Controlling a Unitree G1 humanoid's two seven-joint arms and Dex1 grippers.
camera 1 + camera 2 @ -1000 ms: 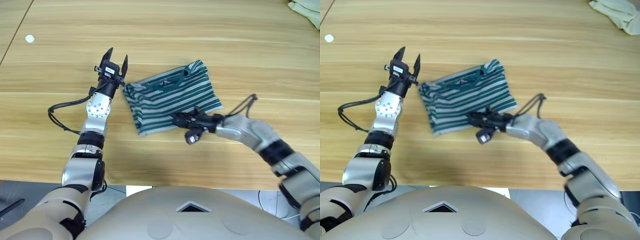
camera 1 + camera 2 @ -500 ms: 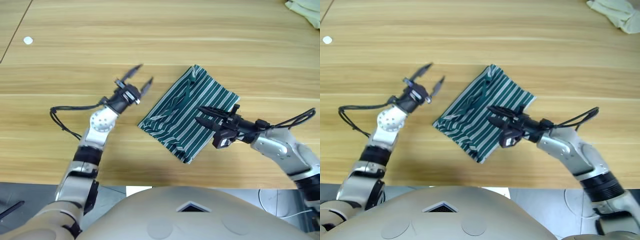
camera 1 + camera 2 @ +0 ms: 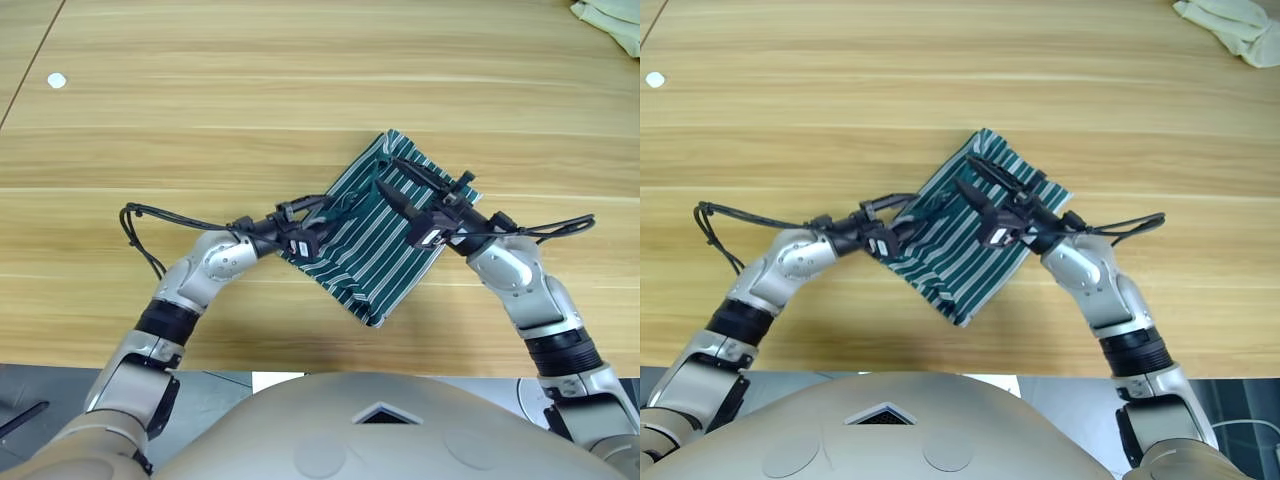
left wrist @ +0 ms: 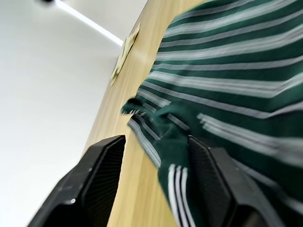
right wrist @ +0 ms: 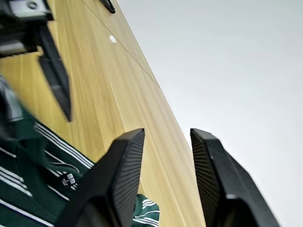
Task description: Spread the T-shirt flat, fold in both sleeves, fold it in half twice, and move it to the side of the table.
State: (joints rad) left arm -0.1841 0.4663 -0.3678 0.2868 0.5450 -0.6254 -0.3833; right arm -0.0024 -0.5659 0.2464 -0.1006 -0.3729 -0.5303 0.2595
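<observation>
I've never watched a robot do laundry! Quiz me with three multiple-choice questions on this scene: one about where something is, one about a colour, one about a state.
1. Where does the pale cloth lie?
A) on the floor
B) at the near left edge
C) at the table's far right corner

2. What colour is the T-shirt?
A) green with white stripes
B) plain red
C) yellow with dots

3. How is the T-shirt?
A) spread flat, sleeves out
B) folded into a compact rectangle
C) hanging in the air

Answers: 1 C, it sits far off at the right corner. 2 A, the stripes show clearly. 3 B, no sleeves stick out and it lies on the table.
</observation>
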